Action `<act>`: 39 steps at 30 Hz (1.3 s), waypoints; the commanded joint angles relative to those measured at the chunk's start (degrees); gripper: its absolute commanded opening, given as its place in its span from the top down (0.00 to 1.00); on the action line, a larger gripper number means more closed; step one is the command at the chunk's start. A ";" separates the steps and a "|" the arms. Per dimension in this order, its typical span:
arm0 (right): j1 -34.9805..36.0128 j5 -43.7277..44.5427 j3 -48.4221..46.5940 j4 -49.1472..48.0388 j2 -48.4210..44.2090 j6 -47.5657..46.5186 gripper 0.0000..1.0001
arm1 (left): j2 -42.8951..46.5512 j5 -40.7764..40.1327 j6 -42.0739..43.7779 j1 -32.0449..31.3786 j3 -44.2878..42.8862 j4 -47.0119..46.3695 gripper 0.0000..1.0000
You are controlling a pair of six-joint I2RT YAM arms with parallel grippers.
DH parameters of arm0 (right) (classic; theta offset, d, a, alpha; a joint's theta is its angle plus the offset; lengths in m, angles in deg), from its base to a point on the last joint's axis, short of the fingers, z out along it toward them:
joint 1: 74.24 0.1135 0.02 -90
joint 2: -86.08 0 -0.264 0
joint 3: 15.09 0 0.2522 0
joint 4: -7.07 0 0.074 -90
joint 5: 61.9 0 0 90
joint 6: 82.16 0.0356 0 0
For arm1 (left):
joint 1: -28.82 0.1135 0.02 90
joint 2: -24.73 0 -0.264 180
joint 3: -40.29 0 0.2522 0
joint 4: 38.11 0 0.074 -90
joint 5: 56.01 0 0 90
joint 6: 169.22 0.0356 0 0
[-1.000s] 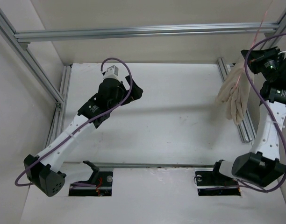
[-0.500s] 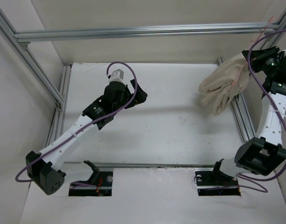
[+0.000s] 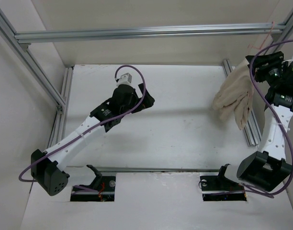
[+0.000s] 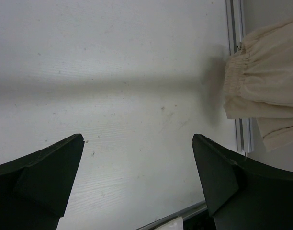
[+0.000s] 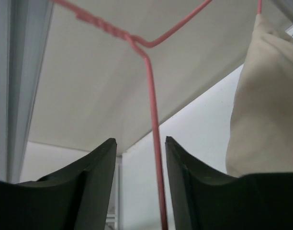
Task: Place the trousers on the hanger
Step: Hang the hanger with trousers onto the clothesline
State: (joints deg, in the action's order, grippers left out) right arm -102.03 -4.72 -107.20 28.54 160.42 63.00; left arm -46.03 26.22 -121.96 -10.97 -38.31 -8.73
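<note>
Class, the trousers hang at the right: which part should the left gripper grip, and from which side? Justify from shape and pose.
Probably the gathered elastic edge of the trousers, approached from the middle of the table by the open left gripper. It hangs free, bunched thick, facing that arm; the hanger and right gripper occupy the far side.

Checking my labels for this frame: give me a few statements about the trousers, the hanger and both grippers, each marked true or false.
1. The left gripper is open and holds nothing. True.
2. The trousers lie spread flat in the middle of the table. False: they hang bunched at its right edge, beside the right arm.
3. The hanger has its pink wire running between the fingers of the right gripper. True.
4. The right gripper is clamped shut on that wire. False: its jaws stand apart, wider than the wire.
</note>
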 commanded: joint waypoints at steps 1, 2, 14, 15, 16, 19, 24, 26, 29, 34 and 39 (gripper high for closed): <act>-0.55 1.70 1.26 -2.61 -4.37 -0.58 0.38 | 0.71 -0.67 -0.50 -0.07 -1.52 -2.35 0.00; -0.64 2.31 1.53 -2.26 -5.43 -0.75 0.31 | 0.80 -0.67 -0.50 0.11 -1.43 -2.35 0.00; -1.53 24.79 -2.15 13.90 -18.26 -8.56 0.00 | 0.63 -0.23 -0.50 0.90 -0.81 -1.65 0.00; -0.83 27.26 -3.38 15.48 -19.14 -9.88 0.00 | 0.54 -0.23 -0.50 0.99 -0.82 -1.38 0.00; 0.49 29.20 -4.61 16.63 -19.76 -11.11 0.00 | 0.36 -0.40 -0.50 1.16 -0.99 -0.94 0.00; 6.45 34.21 -7.87 18.49 -21.52 -14.98 0.00 | -0.95 -0.67 -0.33 1.51 -1.87 0.90 0.00; 22.96 34.58 -7.97 16.82 -23.98 -20.51 0.00 | -3.59 -0.14 -0.06 1.78 -3.28 3.98 0.00; 30.09 34.05 -5.69 16.47 -24.95 -22.72 0.00 | -3.77 -0.05 -0.06 1.87 -2.84 3.98 0.00; 41.68 34.66 0.19 17.60 -26.09 -25.97 0.00 | -3.77 0.03 -0.06 1.95 -1.52 3.98 0.00; 55.23 39.92 12.75 21.21 -25.74 -25.28 0.00 | -3.07 -0.14 -0.06 2.22 0.68 4.16 0.00; 63.77 48.98 24.10 20.51 -23.99 -21.24 0.00 | -2.89 0.12 0.03 2.66 2.17 4.25 0.00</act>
State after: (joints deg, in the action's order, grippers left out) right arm -41.42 37.00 -85.95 48.40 136.62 40.29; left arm -50.69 26.33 -122.13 -8.87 -37.34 -4.56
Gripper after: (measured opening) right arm 0.999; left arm 0.997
